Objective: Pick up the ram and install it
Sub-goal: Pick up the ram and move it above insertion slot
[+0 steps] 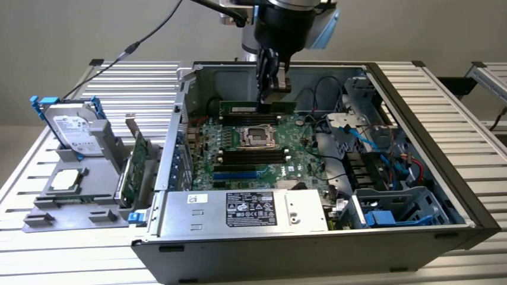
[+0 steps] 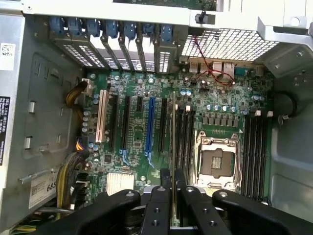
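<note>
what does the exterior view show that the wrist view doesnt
Exterior view: a silver hard drive with blue rails and a green expansion card with a metal bracket outside the computer case. Wrist view: a row of blue-clipped slot covers. Both: the tool shut on the long thin green ram stick over the motherboard, near its metal processor socket.

The work surface was 1 table (image 1: 443, 89) built of parallel ribbed aluminium slats, with black caps at its 2 far corners. 2 items stood directly on it. The open computer case (image 1: 317, 261) lay on its side across the middle and the exterior view's right, with its open face upward. The grey holder tray (image 1: 71, 217) sat flat just beside the case, at the exterior view's left. A black cable (image 1: 127, 48) crossed the far-left corner, possibly touching the slats.
</note>
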`<state>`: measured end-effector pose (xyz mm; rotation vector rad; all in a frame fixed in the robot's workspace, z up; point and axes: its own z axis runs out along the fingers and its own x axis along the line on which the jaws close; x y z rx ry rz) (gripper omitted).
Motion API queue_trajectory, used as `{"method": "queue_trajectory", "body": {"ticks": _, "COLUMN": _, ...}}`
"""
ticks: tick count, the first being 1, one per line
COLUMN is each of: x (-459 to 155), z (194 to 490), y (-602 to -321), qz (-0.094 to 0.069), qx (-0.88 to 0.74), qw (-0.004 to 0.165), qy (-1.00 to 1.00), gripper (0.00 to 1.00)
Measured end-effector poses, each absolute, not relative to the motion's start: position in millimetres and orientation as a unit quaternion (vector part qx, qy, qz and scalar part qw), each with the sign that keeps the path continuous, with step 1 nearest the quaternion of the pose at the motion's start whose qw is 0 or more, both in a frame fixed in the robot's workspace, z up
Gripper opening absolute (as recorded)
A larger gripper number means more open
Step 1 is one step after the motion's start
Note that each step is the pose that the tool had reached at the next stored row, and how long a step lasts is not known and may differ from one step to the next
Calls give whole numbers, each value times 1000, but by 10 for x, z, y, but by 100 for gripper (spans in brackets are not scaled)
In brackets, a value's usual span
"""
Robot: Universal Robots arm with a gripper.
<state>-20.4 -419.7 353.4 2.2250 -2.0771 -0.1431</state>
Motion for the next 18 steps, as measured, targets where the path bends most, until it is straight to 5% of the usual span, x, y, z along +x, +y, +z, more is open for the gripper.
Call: {"method": "queue_trajectory", "body": {"ticks": 18, "x": -139, "z": 3479, "y": -3998, "qz": -36, "qx": 717, "qw": 42, "qy": -695, "gripper": 14}}
